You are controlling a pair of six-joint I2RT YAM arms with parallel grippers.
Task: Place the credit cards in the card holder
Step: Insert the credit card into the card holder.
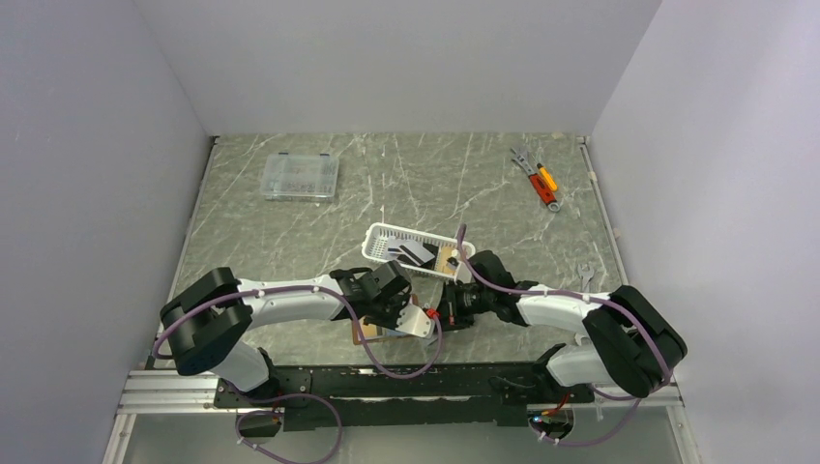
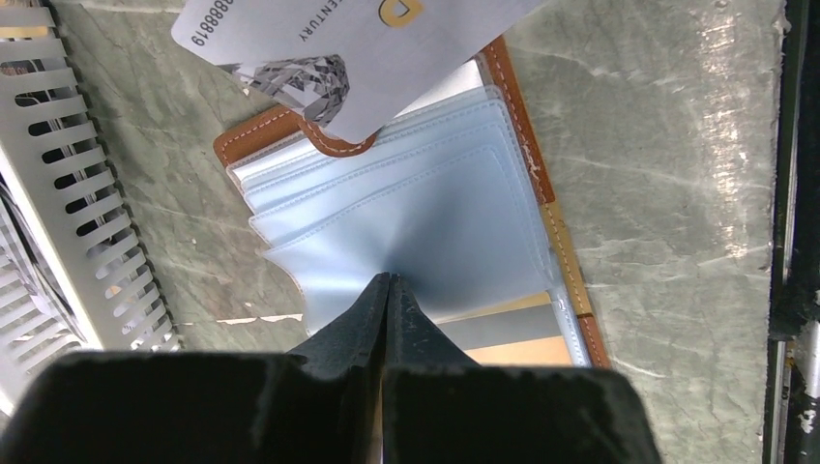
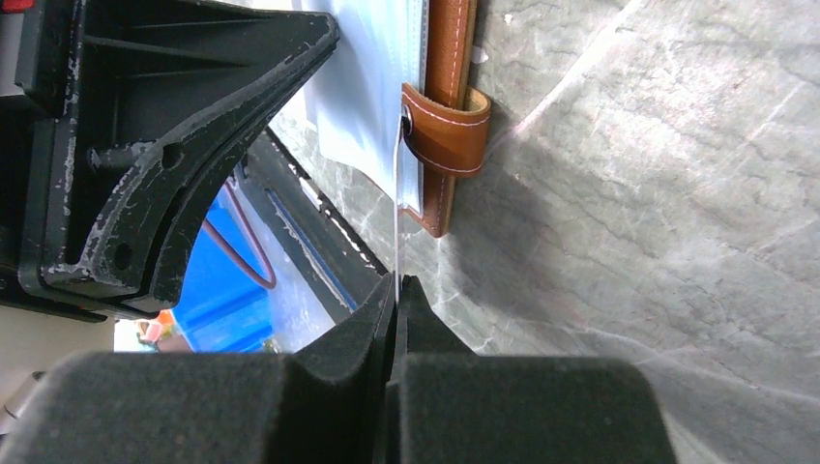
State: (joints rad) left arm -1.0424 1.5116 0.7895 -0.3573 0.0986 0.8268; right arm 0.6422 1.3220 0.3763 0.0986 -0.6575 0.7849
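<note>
Currently, insertion step: card holder [image 2: 454,193] lies open on the surface [image 2: 667,145], left gripper [image 2: 389,282] jaws pinched shut on one blue sleeve [image 2: 435,237], right gripper [image 3: 396,286] jaws clamping a silver credit card [image 2: 358,58] over its snap tab [image 3: 447,130]; next move likely needs card edge aligned with a sleeve mouth.

White basket [image 1: 373,246], clear box [image 1: 301,178] and hand tools [image 1: 538,179] sit apart on the table [image 1: 435,188].

A robotics lab test cell: plain white panels [image 1: 87,145] box in a grey marble-patterned table [image 1: 435,184], and two cabled robot arms [image 1: 280,300] are bolted to an aluminium rail [image 1: 164,393] at its near edge.
</note>
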